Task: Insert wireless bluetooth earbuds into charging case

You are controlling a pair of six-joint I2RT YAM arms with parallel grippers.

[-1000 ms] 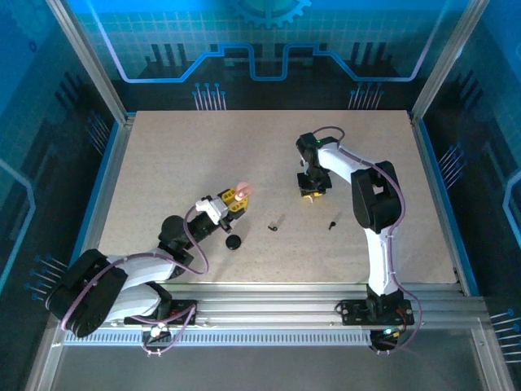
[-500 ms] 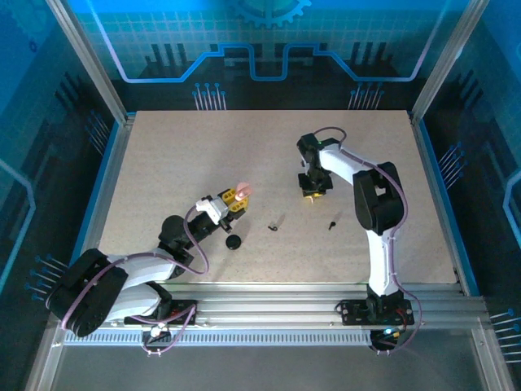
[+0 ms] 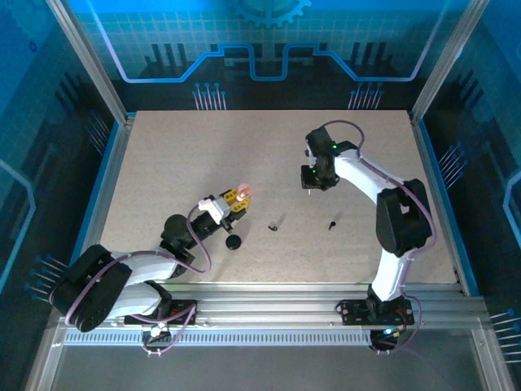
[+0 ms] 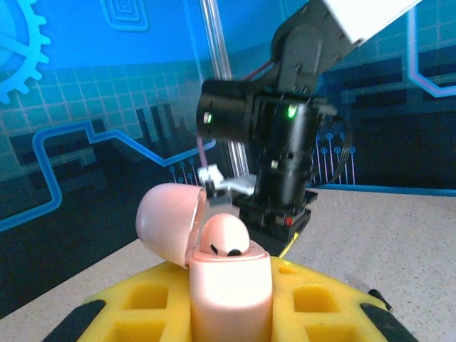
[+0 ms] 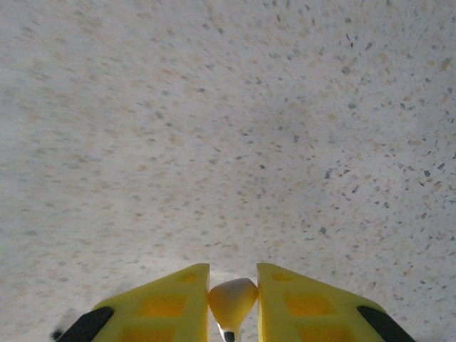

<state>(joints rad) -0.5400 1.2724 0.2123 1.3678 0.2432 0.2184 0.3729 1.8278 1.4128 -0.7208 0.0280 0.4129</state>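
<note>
My left gripper (image 3: 236,199) is shut on the pink charging case (image 4: 229,292), which stands upright between the yellow fingers (image 4: 135,306). Its lid (image 4: 167,222) is swung open to the left, and one pale pink earbud (image 4: 224,236) sits in it. In the top view the case (image 3: 243,190) shows as a pink spot left of centre. My right gripper (image 3: 313,177) hangs over the table right of centre. Its yellow fingers (image 5: 167,306) pinch a second pale pink earbud (image 5: 233,296) clear of the surface. Two black earbuds (image 3: 277,223) (image 3: 333,223) lie on the table between the arms.
A small round black case (image 3: 234,241) lies on the table just in front of the left gripper. In the left wrist view the right arm's wrist (image 4: 285,164) hangs close behind the pink case. Metal frame posts and blue walls border the tabletop (image 3: 203,147).
The right gripper has closed further on the pale earbud and lifted off the table, its arm swinging out to the right. The left arm has held still with the open case.
</note>
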